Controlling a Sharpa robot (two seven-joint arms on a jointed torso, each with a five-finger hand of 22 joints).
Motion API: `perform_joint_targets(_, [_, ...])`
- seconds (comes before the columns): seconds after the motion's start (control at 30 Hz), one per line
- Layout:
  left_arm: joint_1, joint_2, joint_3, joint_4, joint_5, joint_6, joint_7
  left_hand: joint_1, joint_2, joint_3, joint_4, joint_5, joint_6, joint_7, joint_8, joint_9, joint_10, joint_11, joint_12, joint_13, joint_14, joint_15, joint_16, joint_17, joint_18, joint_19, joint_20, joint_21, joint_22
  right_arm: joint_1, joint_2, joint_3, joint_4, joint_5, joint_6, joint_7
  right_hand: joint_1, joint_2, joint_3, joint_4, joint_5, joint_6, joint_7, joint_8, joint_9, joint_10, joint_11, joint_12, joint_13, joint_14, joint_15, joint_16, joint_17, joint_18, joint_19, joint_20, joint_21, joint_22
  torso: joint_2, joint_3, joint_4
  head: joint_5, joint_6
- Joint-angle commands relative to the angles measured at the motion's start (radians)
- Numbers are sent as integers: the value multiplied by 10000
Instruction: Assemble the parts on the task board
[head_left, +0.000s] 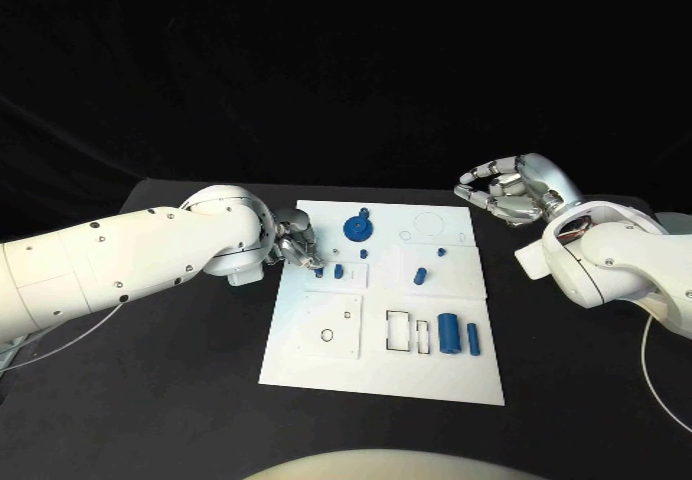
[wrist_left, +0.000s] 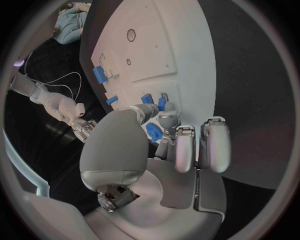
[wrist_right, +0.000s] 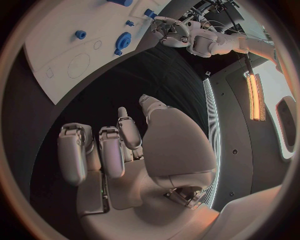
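Note:
The white task board (head_left: 378, 350) lies in the middle of the table. On it are a blue gear (head_left: 356, 230), two small blue parts (head_left: 339, 270) side by side, a blue peg (head_left: 418, 275) and two blue cylinders (head_left: 460, 335) next to the slots. My left hand (head_left: 299, 245) reaches over the board's left edge. Its thumb and forefinger (wrist_left: 167, 117) are closed on one of the two small parts (wrist_left: 162, 102), with the gear (wrist_left: 153, 132) showing between them. My right hand (head_left: 508, 192) hovers off the board's far right corner, fingers loosely bent and holding nothing.
Black table (head_left: 173, 400) surrounds the board on all sides. The board's near half carries a square plate with a small hole (head_left: 329, 333) and rectangular slots (head_left: 401, 330). An outlined circle (head_left: 430, 222) marks the far right of the board.

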Motion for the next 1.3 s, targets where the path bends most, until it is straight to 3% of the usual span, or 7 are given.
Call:
perform_joint_targets(0.03, [-8,33,-4,-22,-279,239,-28,-21,-70,1801,-1759,56,79,-23,55,11,49,5,49,7,1019,-84,49,2492,-54,58,-23,52,72,-6,-3,1,9,-26,82,99,-47,32,28,-13,24,-49,13,48,-15,-27,-4,6,0,742,-81,-55,1578,110,380,-86,-54,1759,2,-3,-1,3,9])
perform_joint_targets(0.5, [-17,49,-32,-48,-341,547,-83,-74,-113,1887,-1785,92,109,-30,70,18,79,-4,81,47,1019,-92,49,2491,-58,65,-29,60,88,-6,-10,1,14,-27,84,102,-47,32,28,-13,24,-49,13,48,-15,-27,-4,6,0,742,-81,-55,1578,110,380,-86,-54,1759,1,-3,5,10,-5])
perform_joint_targets(1.3, [-20,119,-35,-94,110,538,-49,-164,-250,2066,-1876,170,184,-57,113,41,150,-31,147,129,1030,-114,68,2531,-62,76,-43,73,115,-9,-6,1,2,-27,86,111,-47,32,28,-13,24,-49,13,48,-15,-27,-4,6,0,742,-81,-55,1578,110,380,-86,-54,1759,5,-6,-7,-8,-26])
